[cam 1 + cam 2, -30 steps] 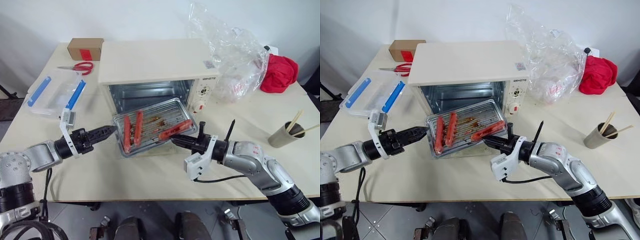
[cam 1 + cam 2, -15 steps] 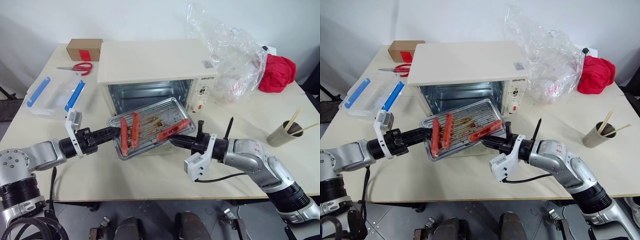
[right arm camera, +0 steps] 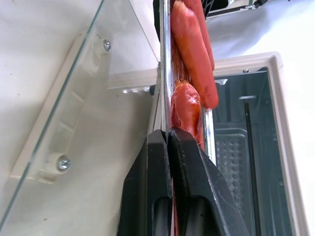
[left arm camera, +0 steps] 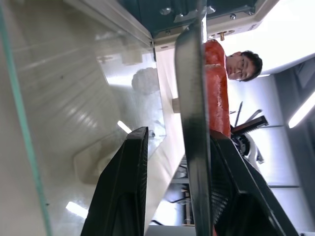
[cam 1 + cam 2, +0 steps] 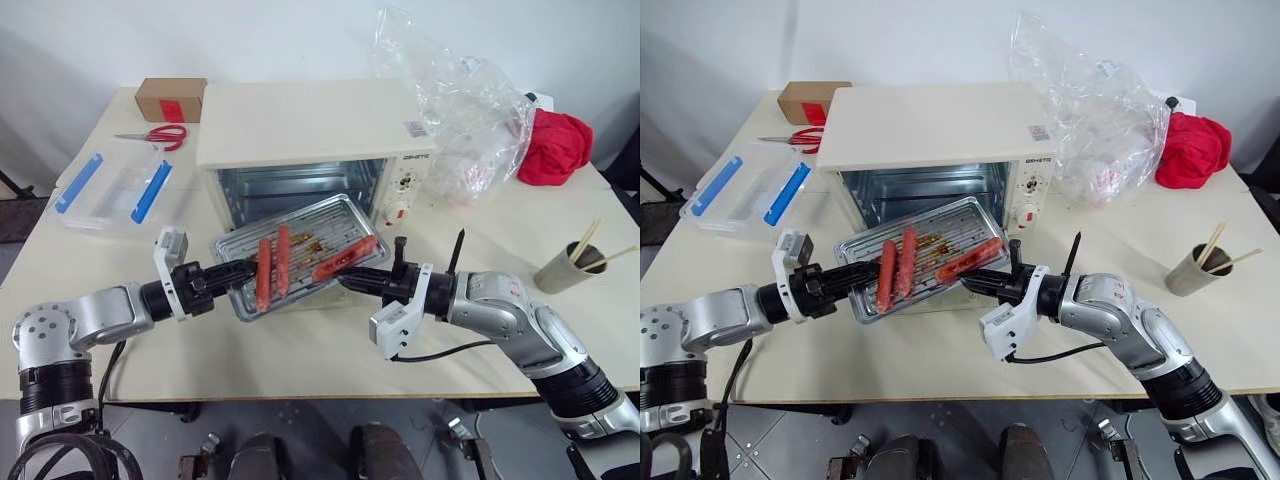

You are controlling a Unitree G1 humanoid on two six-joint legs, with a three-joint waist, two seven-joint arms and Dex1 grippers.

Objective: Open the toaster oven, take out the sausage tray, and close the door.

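One sausage tray [image 5: 300,255] carries three sausages [image 5: 270,270] and hangs in front of the open toaster oven [image 5: 310,140], above its lowered door [image 3: 74,123]. A second ago the left pincer [image 5: 238,274] stood apart from the tray's left edge; now it straddles that edge, fingers still gapped. The right pincer [image 5: 345,281] stays clamped on the tray's right rim.

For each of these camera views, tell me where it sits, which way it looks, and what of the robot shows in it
Left eye view: on the head, looking forward and down at the toaster oven and sausage tray; both arms show, left gripper, right gripper.
Right eye view: beside it, same scene and arms.
Left wrist view: along the left fingers, which straddle the tray's edge above the door.
Right wrist view: along the right fingers, shut on the tray's rim.
Shared: all show the tray.
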